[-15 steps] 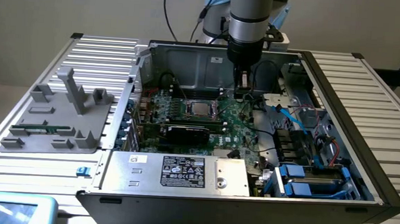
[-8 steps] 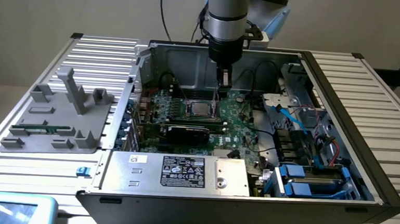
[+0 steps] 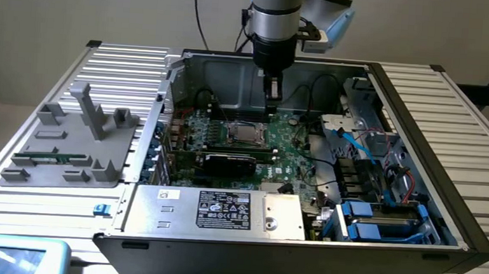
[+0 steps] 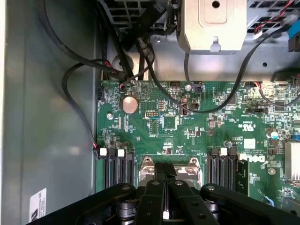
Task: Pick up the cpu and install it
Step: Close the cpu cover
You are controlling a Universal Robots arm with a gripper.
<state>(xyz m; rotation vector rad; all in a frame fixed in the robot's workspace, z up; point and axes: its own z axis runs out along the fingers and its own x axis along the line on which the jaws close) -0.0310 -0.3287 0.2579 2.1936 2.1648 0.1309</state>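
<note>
On the slatted surface (image 3: 449,130) sat an open computer case (image 3: 231,79), where the tool (image 3: 271,109), jaws pressed together, hung near the socket (image 3: 229,135) bearing the cpu (image 3: 247,133).

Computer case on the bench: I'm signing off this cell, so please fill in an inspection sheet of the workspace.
Surface: slatted metal table carrying an open computer case.
Job's things: silvery chip sitting in the socket on the green board.
Clutter: grey holder with a green memory stick beside the case.
Grippers: gripper above the board, apart from the chip; fingers shut, nothing seen held.
Cables: black cables, a blue cable and red wires inside the case.
Surroundings: pale blue device at the table's near corner.
</note>
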